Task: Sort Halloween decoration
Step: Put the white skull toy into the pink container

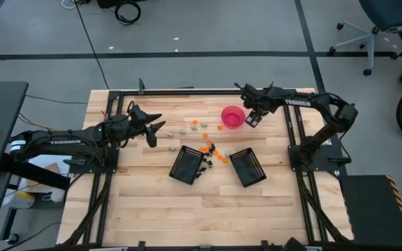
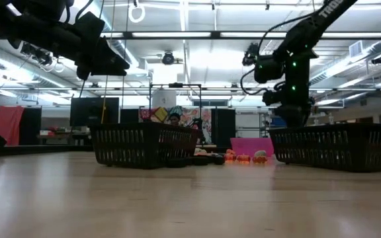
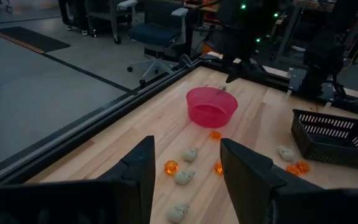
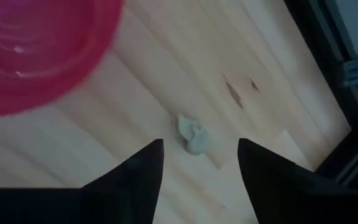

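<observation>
The right gripper (image 4: 199, 177) hangs with jaws wide and empty beside the pink bowl (image 1: 232, 116), at the table's (image 1: 152, 202) one o'clock; a pale grey-white piece (image 4: 193, 137) lies on the wood between its fingers, the bowl cut off at the frame edge. The left gripper (image 1: 158, 127) waits at ten o'clock, jaws wide, holding nothing. Orange, black and pale pieces (image 1: 210, 148) scatter centrally around two black mesh baskets (image 1: 188, 164), too small to tell apart from above.

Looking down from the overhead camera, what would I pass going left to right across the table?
Left gripper → grey-white pieces → left black basket → pink bowl → right black basket → right gripper.
</observation>
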`<act>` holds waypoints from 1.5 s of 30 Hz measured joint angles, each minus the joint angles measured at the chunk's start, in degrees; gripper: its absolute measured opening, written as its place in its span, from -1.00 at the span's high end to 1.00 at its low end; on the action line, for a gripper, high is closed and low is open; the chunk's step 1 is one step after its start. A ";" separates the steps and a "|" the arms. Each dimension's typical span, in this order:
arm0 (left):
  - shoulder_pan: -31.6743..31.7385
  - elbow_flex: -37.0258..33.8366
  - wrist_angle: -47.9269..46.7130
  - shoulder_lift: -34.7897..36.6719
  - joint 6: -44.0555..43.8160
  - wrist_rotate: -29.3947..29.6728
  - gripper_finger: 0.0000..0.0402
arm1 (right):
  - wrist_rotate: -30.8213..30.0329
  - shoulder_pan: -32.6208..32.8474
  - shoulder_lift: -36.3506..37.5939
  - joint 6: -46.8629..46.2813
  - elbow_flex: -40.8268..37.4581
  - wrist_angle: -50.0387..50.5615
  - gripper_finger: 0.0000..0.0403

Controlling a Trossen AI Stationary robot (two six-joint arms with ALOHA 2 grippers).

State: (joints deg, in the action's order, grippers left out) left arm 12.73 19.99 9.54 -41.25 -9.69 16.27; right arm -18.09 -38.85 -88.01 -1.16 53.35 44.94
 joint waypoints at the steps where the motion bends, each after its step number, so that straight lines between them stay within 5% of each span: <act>1: 0.00 0.00 0.00 0.00 0.00 0.00 0.23 | 0.08 -0.50 -0.23 0.65 -0.23 -0.26 -0.02; 22: 0.00 -0.02 -0.90 0.02 -0.02 -0.02 0.23 | 7.23 -4.98 -8.72 6.78 -0.52 -2.82 0.06; 36: 0.00 -0.03 -0.87 0.02 0.27 -0.02 0.23 | 7.92 -5.14 -8.96 8.74 -0.54 -3.89 0.51; 45: 0.00 -0.04 -0.89 0.02 0.37 -0.02 0.23 | 7.43 -4.12 -6.41 7.06 -0.69 -2.30 0.55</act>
State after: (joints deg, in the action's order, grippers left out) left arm 12.73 19.94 8.66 -41.23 -9.32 16.25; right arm -10.66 -42.97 -94.42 5.90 52.66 42.64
